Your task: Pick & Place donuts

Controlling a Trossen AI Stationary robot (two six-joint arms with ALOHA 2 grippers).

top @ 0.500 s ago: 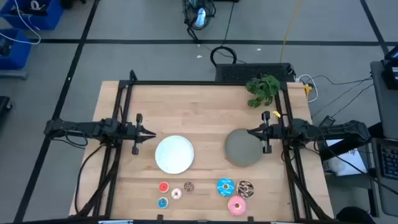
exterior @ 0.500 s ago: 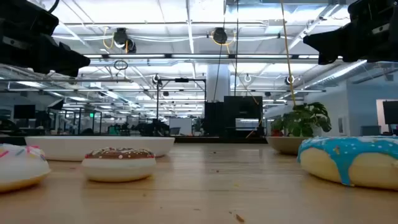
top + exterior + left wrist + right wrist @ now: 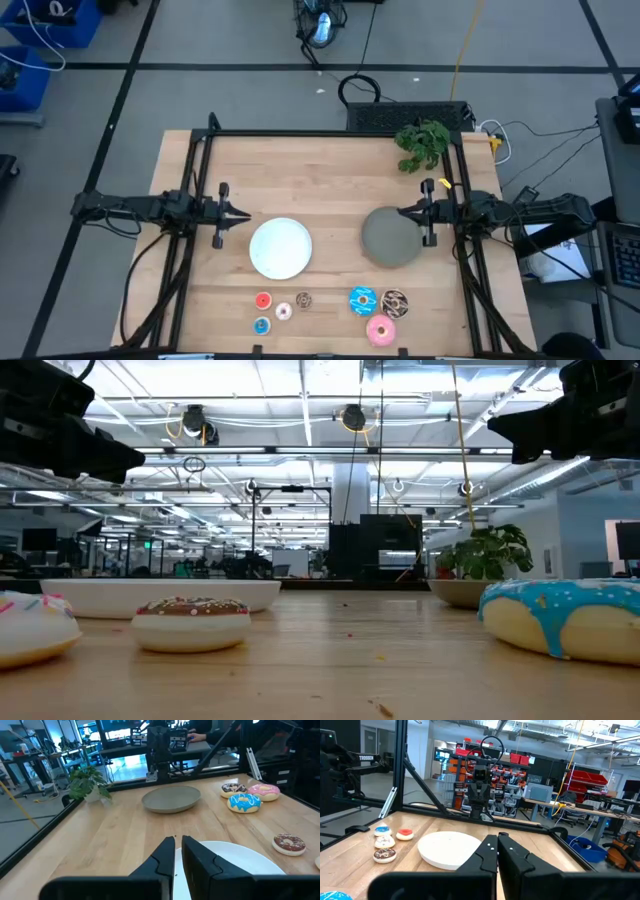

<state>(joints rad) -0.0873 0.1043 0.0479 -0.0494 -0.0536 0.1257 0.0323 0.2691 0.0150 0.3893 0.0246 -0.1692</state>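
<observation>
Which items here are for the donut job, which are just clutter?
Job:
- four tiny donuts: red, blue, pink-white, brown
- three larger donuts: blue, sprinkled brown, pink
- white plate, grey plate, the likely targets

Clutter:
- potted plant
</observation>
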